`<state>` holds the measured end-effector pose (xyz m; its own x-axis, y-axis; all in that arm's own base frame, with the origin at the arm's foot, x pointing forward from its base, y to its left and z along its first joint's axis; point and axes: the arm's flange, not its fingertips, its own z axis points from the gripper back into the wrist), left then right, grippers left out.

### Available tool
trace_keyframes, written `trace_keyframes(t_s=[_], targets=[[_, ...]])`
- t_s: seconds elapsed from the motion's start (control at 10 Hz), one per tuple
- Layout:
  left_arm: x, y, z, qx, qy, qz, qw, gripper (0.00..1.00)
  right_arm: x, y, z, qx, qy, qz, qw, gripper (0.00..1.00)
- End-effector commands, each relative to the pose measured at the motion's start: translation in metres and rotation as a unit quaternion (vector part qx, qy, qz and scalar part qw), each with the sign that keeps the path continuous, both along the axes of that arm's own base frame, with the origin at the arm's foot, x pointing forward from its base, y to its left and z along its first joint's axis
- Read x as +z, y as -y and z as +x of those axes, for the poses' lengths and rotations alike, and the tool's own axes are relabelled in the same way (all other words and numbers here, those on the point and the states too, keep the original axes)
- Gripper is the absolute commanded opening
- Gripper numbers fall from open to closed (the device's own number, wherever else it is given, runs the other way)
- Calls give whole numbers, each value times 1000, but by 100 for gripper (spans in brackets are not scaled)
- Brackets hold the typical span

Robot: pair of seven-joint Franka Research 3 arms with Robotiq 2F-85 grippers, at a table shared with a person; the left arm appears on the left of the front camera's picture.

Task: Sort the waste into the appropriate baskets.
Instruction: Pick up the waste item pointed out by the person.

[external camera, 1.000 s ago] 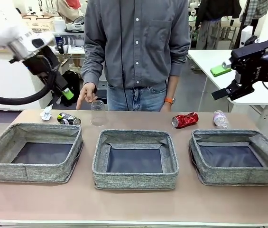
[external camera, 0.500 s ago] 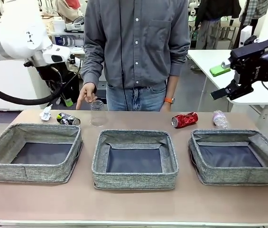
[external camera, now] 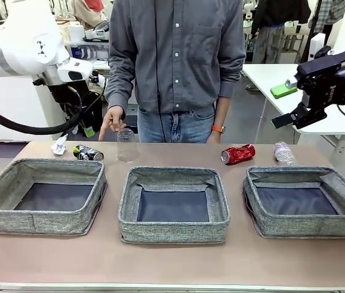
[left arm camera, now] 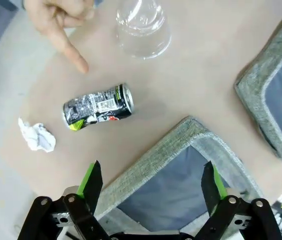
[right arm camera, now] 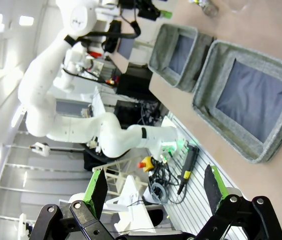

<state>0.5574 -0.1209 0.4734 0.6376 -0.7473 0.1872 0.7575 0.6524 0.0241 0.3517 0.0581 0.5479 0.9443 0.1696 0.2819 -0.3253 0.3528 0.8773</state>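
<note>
While left end effector (left arm camera: 150, 170) gapes, hand (left arm camera: 61, 20) points near can (left arm camera: 98, 106)

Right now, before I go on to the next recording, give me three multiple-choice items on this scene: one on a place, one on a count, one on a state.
1. Where does the red can lie?
A. in a basket
B. on the table, beyond the baskets
C. in a gripper

2. How many baskets stand on the table?
A. two
B. four
C. three

3. The left gripper is:
A. open and empty
B. shut on a can
C. shut on paper

Answers:
1 B: the red can rests on bare table past the baskets' far rims.
2 C: three grey baskets stand in a row.
3 A: its jaws stand apart with nothing between them.
</note>
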Motion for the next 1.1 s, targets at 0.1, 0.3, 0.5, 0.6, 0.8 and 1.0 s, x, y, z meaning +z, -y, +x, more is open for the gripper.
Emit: trace_keyframes(t_s=[0.1, 0.3, 0.5, 0.6, 0.8, 1.0], targets=[[-33, -21, 52, -304, 75, -36, 949, 100, 2, -1, 3, 5, 12, 14, 1000, 100], [-48, -37, 69, -386, 80, -13, 919, 100, 2, -1, 3, 5, 12, 14, 1000, 100], [-54, -48, 77, -391, 75, 3, 917, 100, 2, -1, 3, 5, 12, 14, 1000, 100], [-56, -48, 79, -402, 68, 12, 913, 100, 2, -1, 3, 5, 12, 14, 1000, 100], [-62, -49, 77, -394, 75, 19, 916, 100, 2, -1, 3, 5, 12, 14, 1000, 100], [-62, -49, 77, -394, 75, 19, 916, 100, 2, -1, 3, 5, 12, 14, 1000, 100]])
